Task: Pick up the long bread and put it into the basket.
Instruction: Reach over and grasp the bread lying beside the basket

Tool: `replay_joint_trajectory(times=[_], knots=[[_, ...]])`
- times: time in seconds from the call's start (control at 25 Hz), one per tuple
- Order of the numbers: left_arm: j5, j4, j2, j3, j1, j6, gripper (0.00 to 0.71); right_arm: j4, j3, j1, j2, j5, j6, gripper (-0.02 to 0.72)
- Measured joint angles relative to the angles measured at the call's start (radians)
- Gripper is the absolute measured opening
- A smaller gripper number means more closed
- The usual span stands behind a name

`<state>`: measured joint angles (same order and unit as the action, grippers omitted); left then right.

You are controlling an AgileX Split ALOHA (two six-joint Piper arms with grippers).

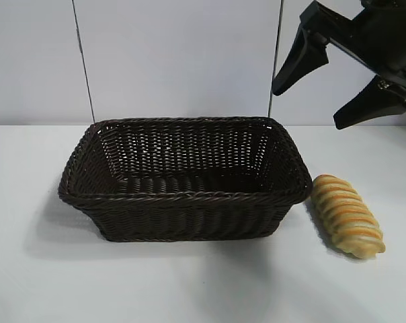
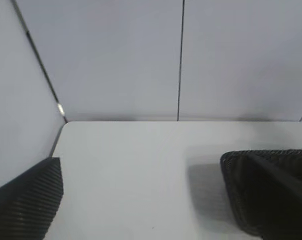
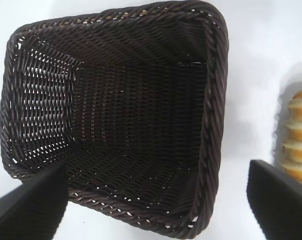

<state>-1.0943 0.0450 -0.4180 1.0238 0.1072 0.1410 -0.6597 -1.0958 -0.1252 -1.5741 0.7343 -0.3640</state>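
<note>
Bread (image 1: pixel 347 215) lies on the table (image 1: pixel 189 282) just beside the basket (image 1: pixel 183 195), at its right end, untouched. Your right gripper (image 1: pixel 341 77) hangs high above that end with fingers spread wide and empty. Come down carelessly and you could clip the braided rim or nudge the loaf so it rolls; squeezing across the ridged ends may let it slip. Your left gripper (image 2: pixel 151 210), fingers also spread, sits off by the basket's far end, holding nothing.
</note>
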Motion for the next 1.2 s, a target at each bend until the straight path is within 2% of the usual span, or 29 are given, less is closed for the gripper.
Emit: replay_joint_trajectory(times=[0.24,0.52,0.68,0.96,1.2], knots=[[-0.002,0.014,0.136,-0.243,0.000,-0.039,0.694,0.000,0.000,0.000,0.000,0.002,0.000,0.695],[-0.040,0.017,0.171,-0.394,0.000,-0.039,0.694,0.000,0.000,0.000,0.000,0.002,-0.001,0.695],[-0.045,0.017,0.171,-0.431,-0.009,-0.039,0.694,0.000,0.000,0.000,0.000,0.003,-0.001,0.695],[-0.043,-0.006,0.174,-0.431,-0.067,-0.038,0.694,0.000,0.000,0.000,0.000,0.004,-0.001,0.695],[-0.030,-0.007,0.219,-0.434,-0.080,-0.038,0.694,0.001,0.000,0.000,0.000,0.008,-0.001,0.695]])
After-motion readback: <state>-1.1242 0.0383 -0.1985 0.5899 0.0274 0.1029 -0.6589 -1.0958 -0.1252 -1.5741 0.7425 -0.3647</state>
